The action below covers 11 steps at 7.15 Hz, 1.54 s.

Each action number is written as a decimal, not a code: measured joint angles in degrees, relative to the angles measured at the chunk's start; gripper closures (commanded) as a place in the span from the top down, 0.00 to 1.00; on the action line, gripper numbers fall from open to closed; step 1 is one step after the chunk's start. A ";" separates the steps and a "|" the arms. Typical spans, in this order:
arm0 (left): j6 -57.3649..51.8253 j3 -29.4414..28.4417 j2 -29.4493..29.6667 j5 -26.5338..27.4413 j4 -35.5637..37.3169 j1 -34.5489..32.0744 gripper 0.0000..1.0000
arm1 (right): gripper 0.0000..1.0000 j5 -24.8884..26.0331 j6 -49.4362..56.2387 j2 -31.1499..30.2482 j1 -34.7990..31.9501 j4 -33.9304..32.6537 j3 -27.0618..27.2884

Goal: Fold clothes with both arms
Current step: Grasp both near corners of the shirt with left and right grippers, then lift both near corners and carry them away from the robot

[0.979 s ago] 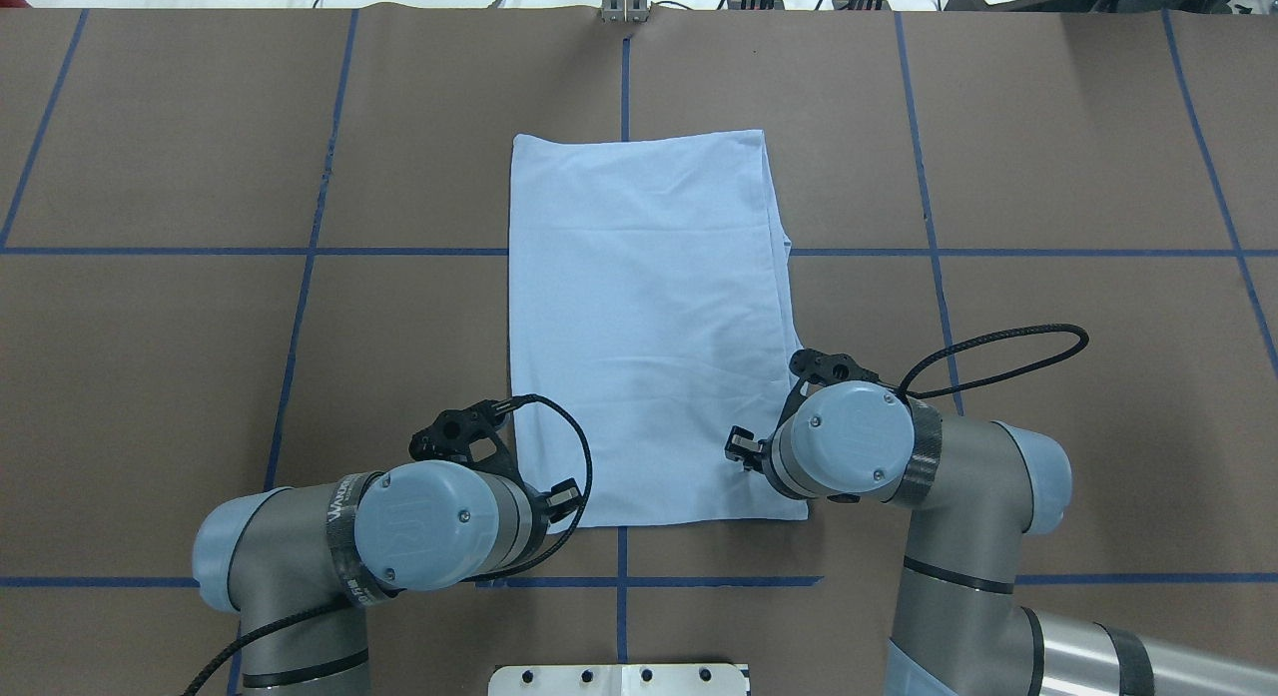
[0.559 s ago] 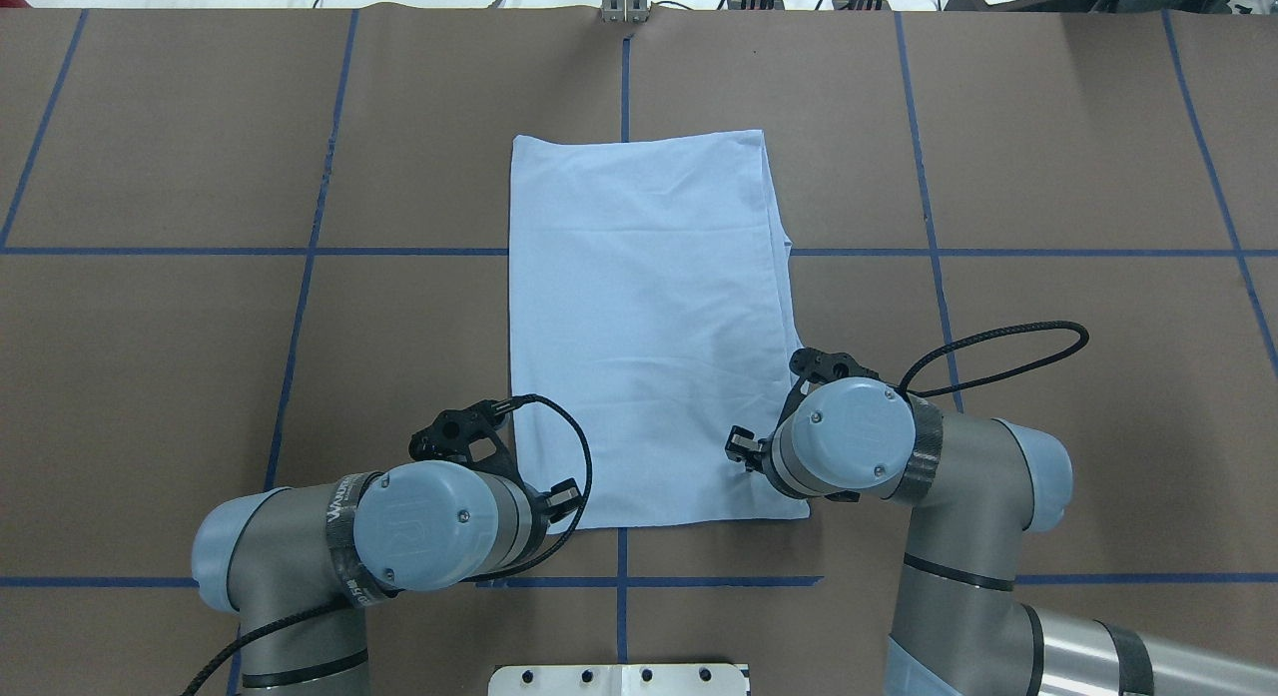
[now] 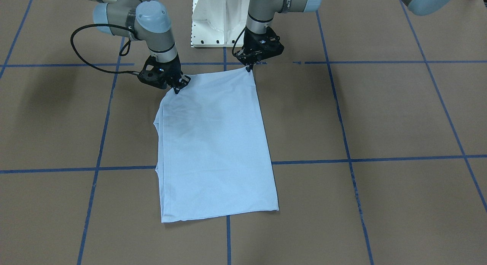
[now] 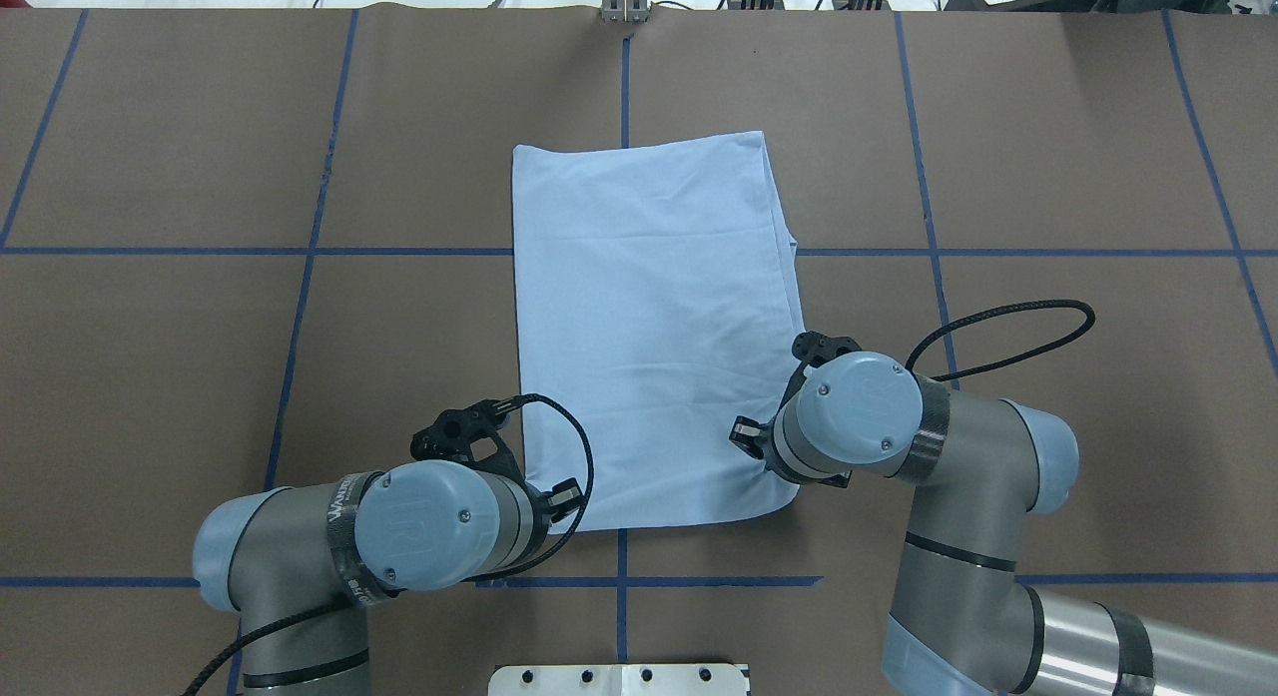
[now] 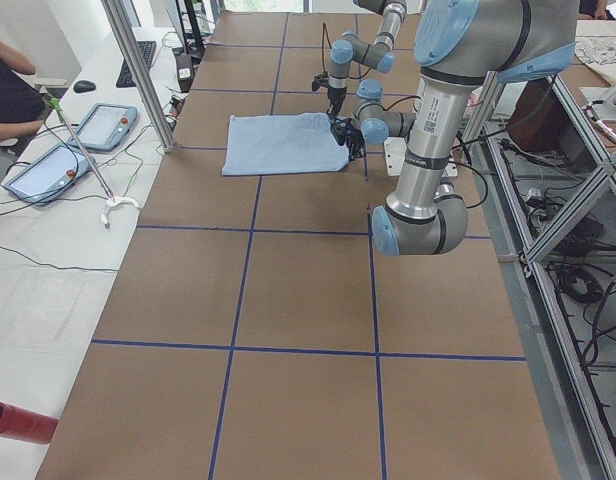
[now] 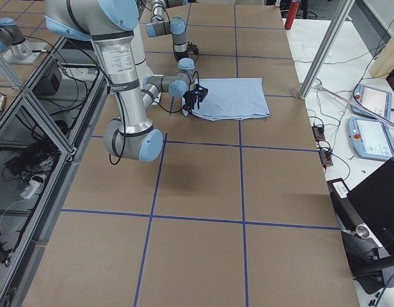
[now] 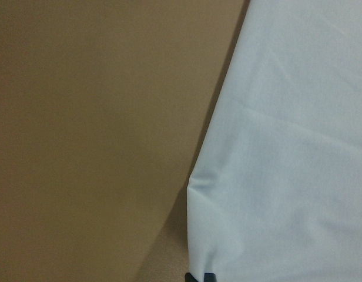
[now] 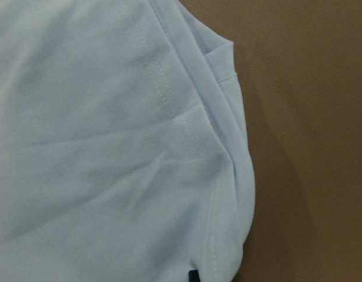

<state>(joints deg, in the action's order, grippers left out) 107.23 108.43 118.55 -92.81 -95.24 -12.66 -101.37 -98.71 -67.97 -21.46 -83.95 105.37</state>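
The pale light-blue T-shirt [image 4: 649,327] lies folded into a long rectangle in the middle of the table, also in the front view [image 3: 213,151]. Its chest print and neck label are hidden. My left gripper [image 3: 249,68] is shut on the shirt's near left corner, right at the table. My right gripper [image 3: 177,91] is shut on the near right corner, which is raised a little and curls inward [image 4: 789,496]. The left wrist view shows cloth [image 7: 287,147] with a fingertip [image 7: 200,276] at its edge. The right wrist view shows layered hems [image 8: 187,129].
The white pedestal base [image 3: 218,21] stands just behind the grippers. Blue tape lines [image 4: 300,327] grid the brown table. Cables and a metal post [image 4: 624,2] sit at the far edge. Tablets [image 5: 103,125] and an operator [image 5: 3,90] are beside the table.
My right gripper has closed on the near right corner; that corner now looks rounded. The left arm has hardly moved.
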 measured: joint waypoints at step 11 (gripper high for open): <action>0.57 18.02 -6.63 0.70 7.63 9.86 0.00 | 0.00 -3.10 -0.54 -4.47 7.50 0.24 15.31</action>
<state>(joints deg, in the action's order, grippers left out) 107.80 126.45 111.92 -92.12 -87.61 -2.80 -104.47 -99.26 -72.44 -13.96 -83.71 120.68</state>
